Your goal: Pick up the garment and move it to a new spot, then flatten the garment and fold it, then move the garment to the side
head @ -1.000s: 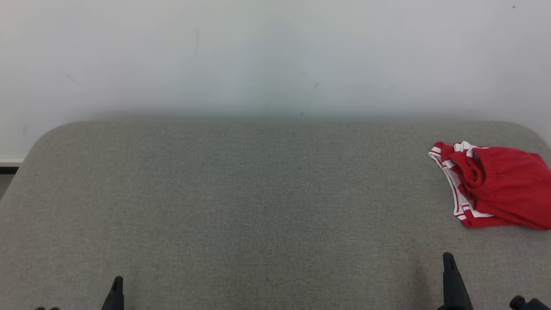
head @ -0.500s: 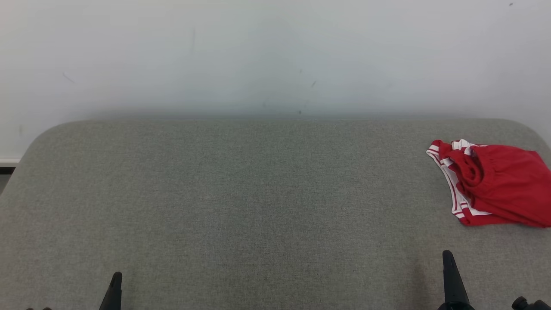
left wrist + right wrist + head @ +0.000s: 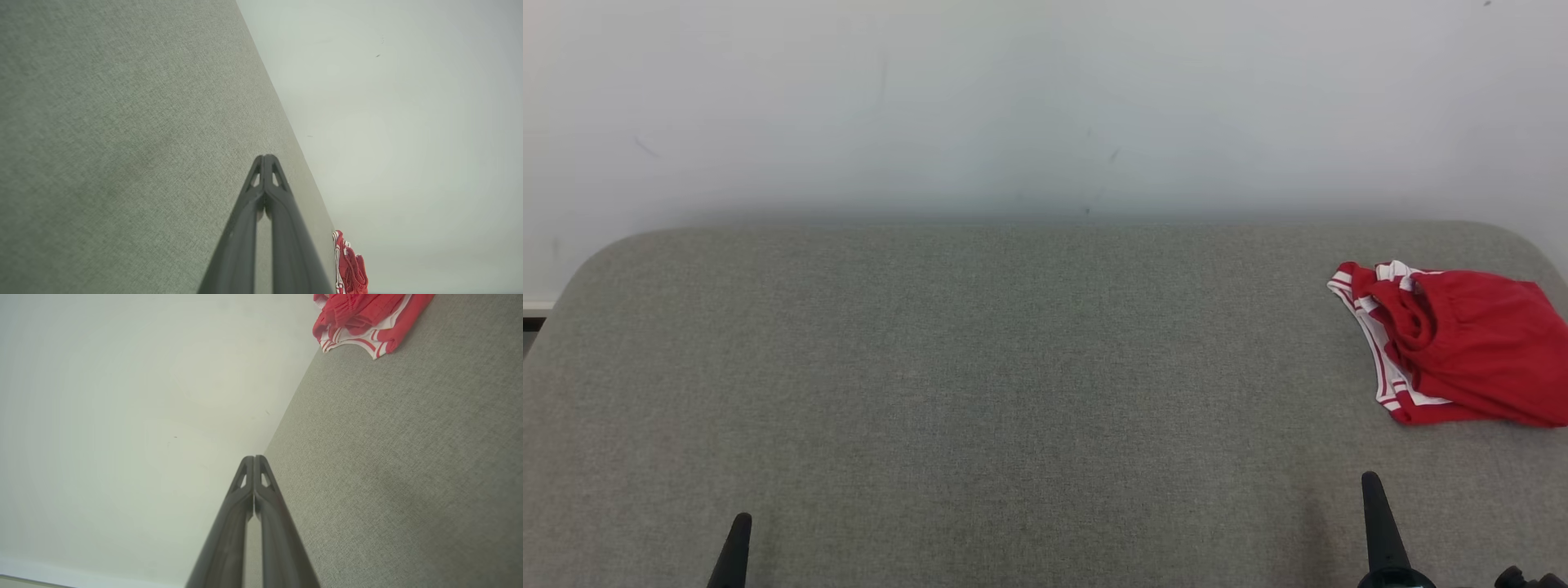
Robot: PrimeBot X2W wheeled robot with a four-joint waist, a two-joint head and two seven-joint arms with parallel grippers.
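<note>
The garment [image 3: 1462, 343] is a bunched pair of red shorts with white stripes, lying at the far right of the grey padded table [image 3: 1013, 367]. The garment [image 3: 363, 318] also sits at the top of the right wrist view and the garment [image 3: 350, 267] at the bottom of the left wrist view. My right gripper [image 3: 1370, 483] points up near the lower right, well short of the shorts, fingers pressed together and holding nothing. My left gripper [image 3: 742, 520] rests at the lower left, far from the garment, also shut and holding nothing. The same closed tips show as the left gripper [image 3: 266, 157] and the right gripper [image 3: 254, 458].
A pale wall [image 3: 1045, 106] runs right behind the table's far edge. The table has rounded back corners, and the garment lies close to the right edge. A wide stretch of grey surface lies between the two grippers.
The whole head view has shifted slightly, so the camera moved. Both grippers sit a little higher in the picture. The garment lies as it did.
</note>
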